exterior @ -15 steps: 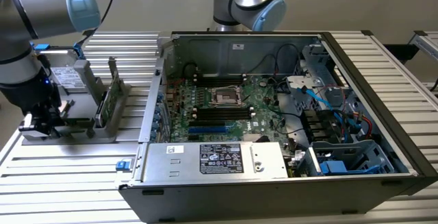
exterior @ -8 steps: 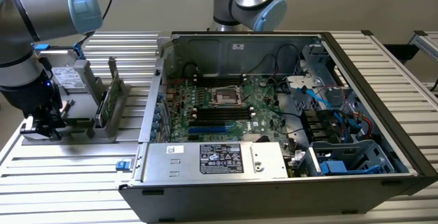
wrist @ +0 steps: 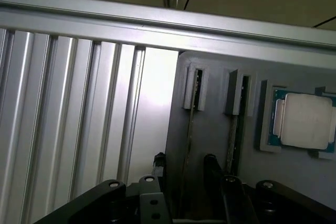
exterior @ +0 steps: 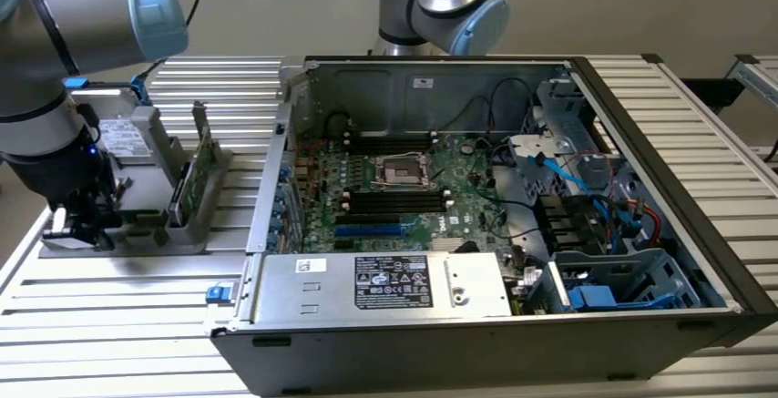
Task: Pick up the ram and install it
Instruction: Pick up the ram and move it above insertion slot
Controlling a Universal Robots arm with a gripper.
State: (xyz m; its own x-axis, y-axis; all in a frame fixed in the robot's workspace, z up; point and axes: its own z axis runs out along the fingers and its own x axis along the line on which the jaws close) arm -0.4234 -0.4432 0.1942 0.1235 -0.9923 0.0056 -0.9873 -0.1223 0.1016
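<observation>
My gripper [wrist: 184, 162] is partly open and holds nothing. One finger sits on each side of the ram [wrist: 190, 129], which stands on edge in its grey holder [wrist: 210, 119], and neither finger seems to touch it. To grip it well, I judge I should centre the thin board between the pads, keep square to its flat faces and close gently. Just past one finger stands a second stick [wrist: 234, 129], farther along lies the processor [wrist: 304, 120], and well away is the open computer case [exterior: 486, 357].
</observation>
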